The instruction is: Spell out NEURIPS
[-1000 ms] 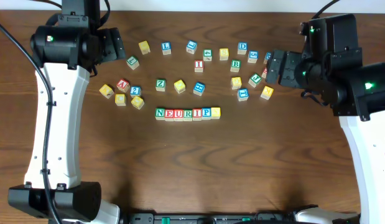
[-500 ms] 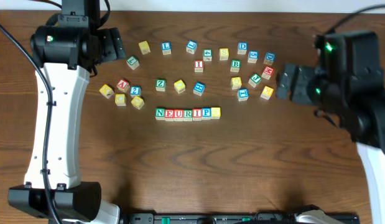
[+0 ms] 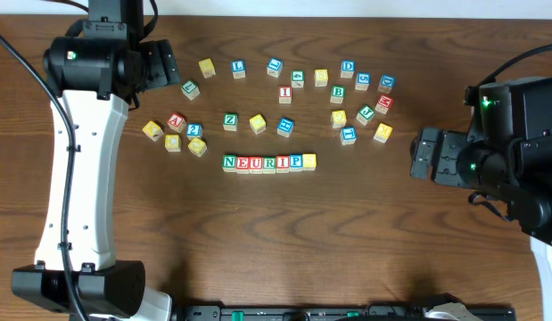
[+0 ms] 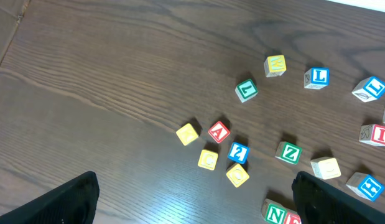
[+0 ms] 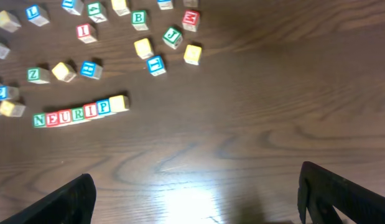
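Seven word cubes [image 3: 268,162] touch in one row, middle of the counter [image 3: 276,241], last face yellow, letter unreadable | right claw [image 3: 420,153] released, empty, well off right | left claw [image 3: 167,67] released, empty, far back-left | tip: looks done imo, retreat high, dodge the spare cubes [image 3: 284,92]

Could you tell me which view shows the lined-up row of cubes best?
Overhead: the row lies whole and sharp. The right wrist shows it whole but off-centre; the left wrist catches little beyond its green N cube.
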